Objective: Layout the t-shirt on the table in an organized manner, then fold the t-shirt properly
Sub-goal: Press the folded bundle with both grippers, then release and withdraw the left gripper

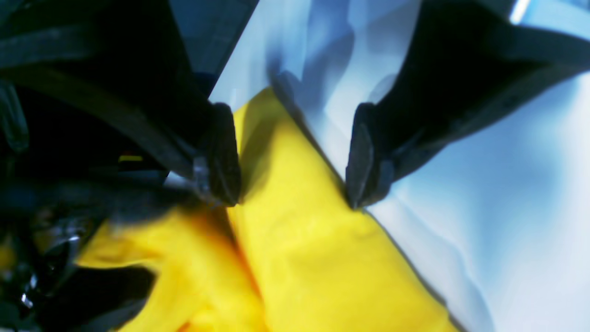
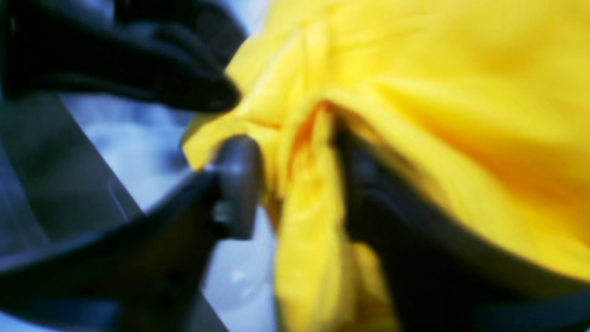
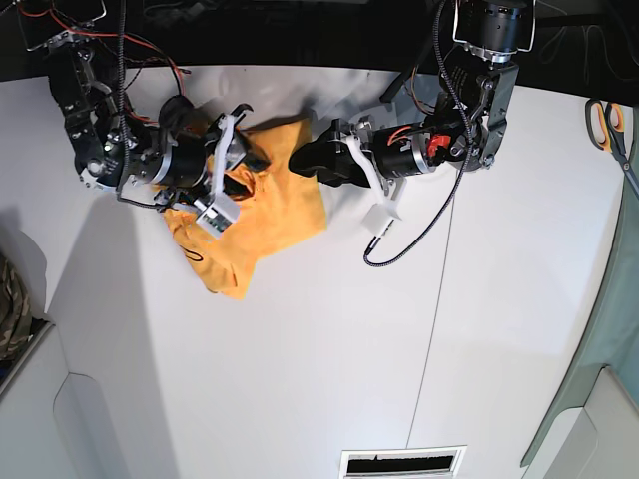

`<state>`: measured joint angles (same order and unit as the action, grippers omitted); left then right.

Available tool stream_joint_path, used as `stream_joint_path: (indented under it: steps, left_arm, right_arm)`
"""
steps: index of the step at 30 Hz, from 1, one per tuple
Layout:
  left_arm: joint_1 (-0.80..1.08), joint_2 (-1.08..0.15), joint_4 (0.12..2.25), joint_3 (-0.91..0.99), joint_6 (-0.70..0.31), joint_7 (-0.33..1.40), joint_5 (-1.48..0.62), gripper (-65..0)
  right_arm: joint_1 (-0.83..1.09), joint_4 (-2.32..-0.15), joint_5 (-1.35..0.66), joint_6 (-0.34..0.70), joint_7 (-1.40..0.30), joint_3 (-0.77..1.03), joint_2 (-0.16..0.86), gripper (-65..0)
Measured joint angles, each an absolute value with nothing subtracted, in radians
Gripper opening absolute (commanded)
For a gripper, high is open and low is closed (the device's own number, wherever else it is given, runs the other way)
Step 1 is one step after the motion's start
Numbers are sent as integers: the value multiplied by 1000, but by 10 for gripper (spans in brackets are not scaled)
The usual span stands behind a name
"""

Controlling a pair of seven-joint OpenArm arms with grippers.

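The t-shirt (image 3: 255, 215) is lying bunched and crumpled on the white desk (image 3: 329, 359) toward its far left part in the base view, between the two arms, with a thin black scribble print showing near its lower left edge. The left hand (image 1: 292, 159) is sitting at the shirt's right edge with its fingers (image 1: 364, 161) spread wide; in the left wrist view a yellow fold is running up between them, one finger resting right beside the fold's edge and the other against the cloth, though nothing is being squeezed. In the base view this hand (image 3: 305, 162) is showing only as a dark shape whose tips are hard to separate from the fabric. The right hand (image 2: 295, 184) is buried in the shirt's left side; the right wrist view is badly blurred, yet its fingers (image 2: 237, 184) are standing apart with a ridge of cloth hanging loosely between them, and the far finger is half covered by a drape of yellow. Whether that cloth is touching both pads is unclear. In the base view the right hand (image 3: 232, 175) is mostly hidden by its white bracket and the folds. Orange-handled scissors (image 3: 611, 125) are lying at the desk's right edge, partly cut off, and a camouflage fabric (image 3: 12, 309) is peeking in at the left border.
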<state>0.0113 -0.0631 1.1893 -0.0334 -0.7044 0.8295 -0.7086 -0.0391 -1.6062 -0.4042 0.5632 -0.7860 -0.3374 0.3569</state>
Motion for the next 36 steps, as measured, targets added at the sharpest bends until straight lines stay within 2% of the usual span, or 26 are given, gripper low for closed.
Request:
stream_joint_path:
  steps: [9,19,29,34,36]
  left_arm:
    - [11,-72,1189,-27,-704,830,-712,-250]
    - [11,-187,1209,-20,-696,858,-829,-250]
    - [14,-199,1209,173,-688,983,-930,-250]
    - [17,-197,1209,198,-688,1003,-951,-250]
    - [17,-197,1209,198,-688,1003,-951,-250]
  right_arm:
    - [-62,-1606,-361,554,-722,-371,347,-299]
    - [-115,-1607,-366,554,-719,-371,243,-299]
    - [-127,-1607,-361,554,-719,-371,196,-299]
    - [-171,-1607,-342,553,-719,-371,183,-301]
    - [-195,-1607,-345,507,-718,-371,183,-349]
